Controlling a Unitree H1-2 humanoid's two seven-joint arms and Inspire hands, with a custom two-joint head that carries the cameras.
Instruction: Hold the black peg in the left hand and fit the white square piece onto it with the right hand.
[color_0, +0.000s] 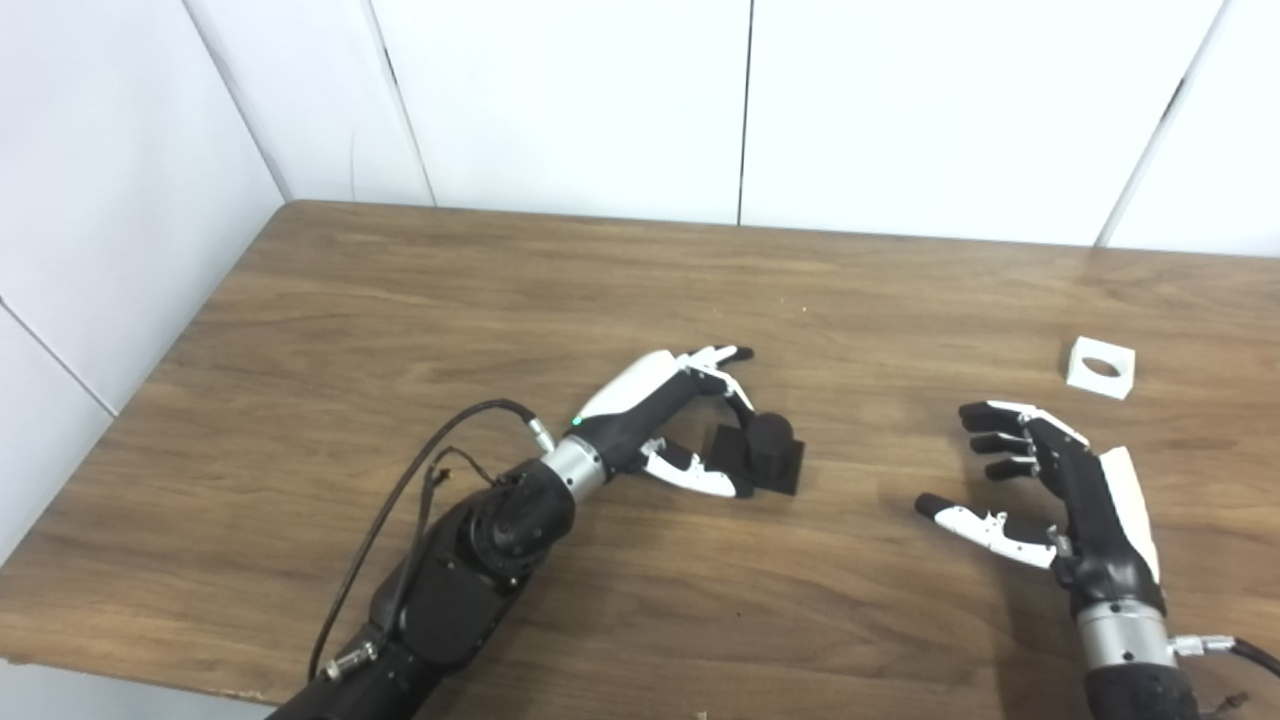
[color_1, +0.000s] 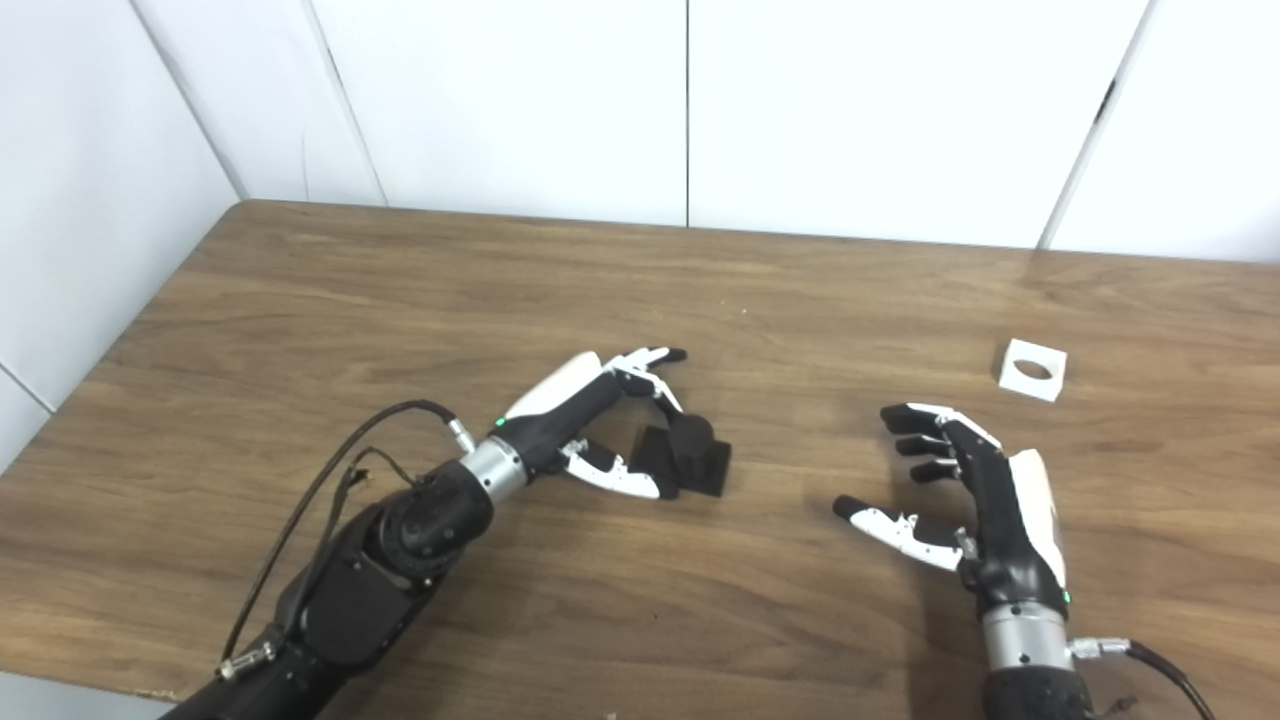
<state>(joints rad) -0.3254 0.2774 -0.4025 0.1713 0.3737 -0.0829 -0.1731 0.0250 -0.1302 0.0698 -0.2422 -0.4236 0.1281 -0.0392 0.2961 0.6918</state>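
No readable text, label, brand, number or sign anywhere: none on the brown wood-grain table (color_0: 640, 290), the black square-based peg (color_0: 768, 448), the white square piece with a round hole (color_0: 1100, 367), or either black-and-white hand.

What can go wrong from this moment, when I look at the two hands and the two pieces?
1. The left hand has its fingers spread around the black peg, which rests on the table; an uneven closure might push or tip it.
2. The right hand is open and apart from the white square piece, which lies farther back; reaching over could nudge the piece away.
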